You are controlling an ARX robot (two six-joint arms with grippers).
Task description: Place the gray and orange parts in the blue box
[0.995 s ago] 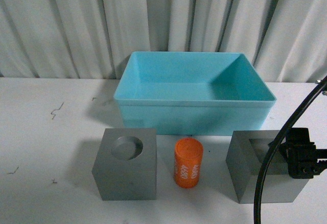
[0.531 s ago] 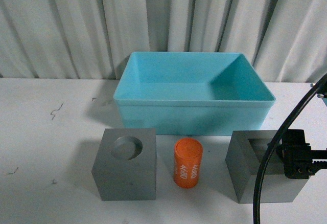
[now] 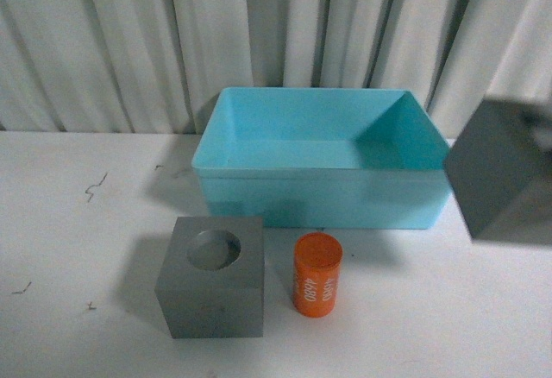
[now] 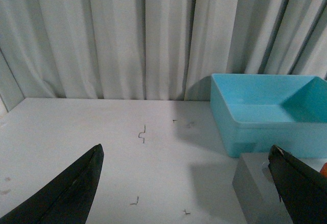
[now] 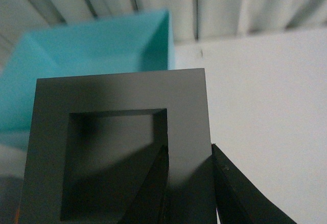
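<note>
- The right gripper (image 5: 186, 180) is clamped on one wall of the gray cube (image 5: 117, 93).
- Of its two dark fingers (image 5: 153, 188), one sits inside the cube's rectangular recess and the other presses the outer face, with the wall pinched between them.
- In the front view the cube hangs in the air, clear of the table (image 3: 69, 248), toward its right edge; the arm holding it cannot be made out there.
- The left gripper (image 4: 184, 150) is spread wide, its tapered dark fingers pointing forward over the table.
</note>
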